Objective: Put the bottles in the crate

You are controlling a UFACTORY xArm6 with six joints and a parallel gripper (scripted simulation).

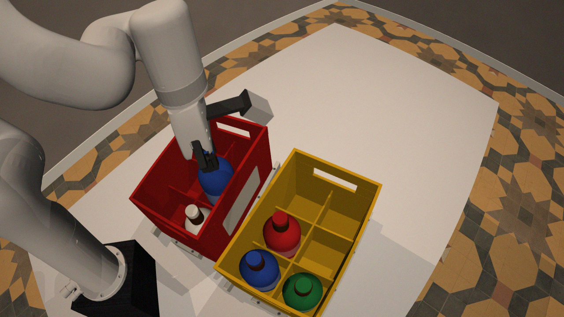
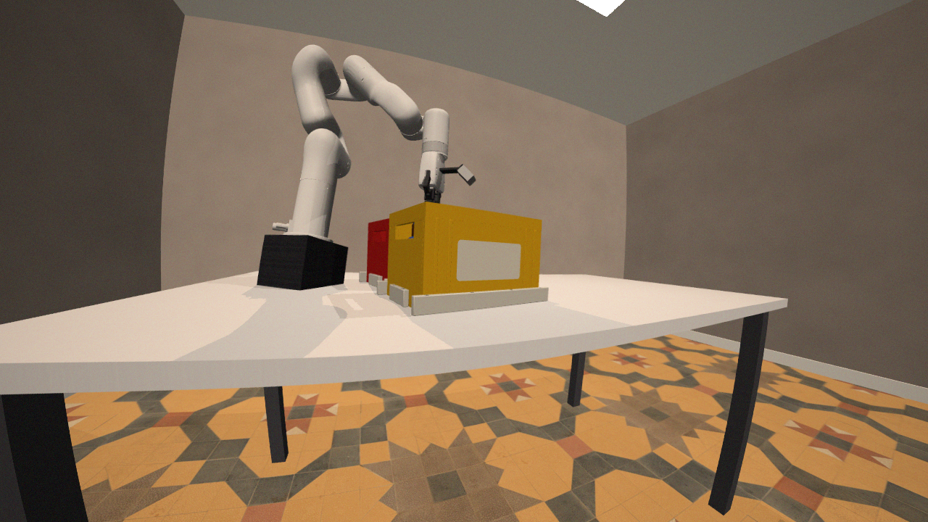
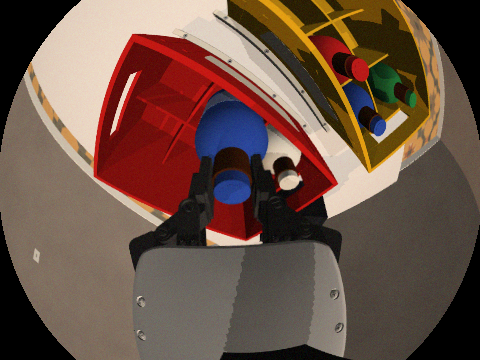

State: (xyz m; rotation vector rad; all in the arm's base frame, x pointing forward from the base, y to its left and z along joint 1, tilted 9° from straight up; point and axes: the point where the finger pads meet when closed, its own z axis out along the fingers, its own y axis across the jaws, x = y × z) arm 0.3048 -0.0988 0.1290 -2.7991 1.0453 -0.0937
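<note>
We see a white table carrying a red crate with the yellow crate just beside it and the arm's black base near the red crate.

Matt crates, smooth glossy-white arm

Smooth off-white tubular arm, rounded joints; black box base; black gripper fingers; grey screw-studded wrist housing.
</note>
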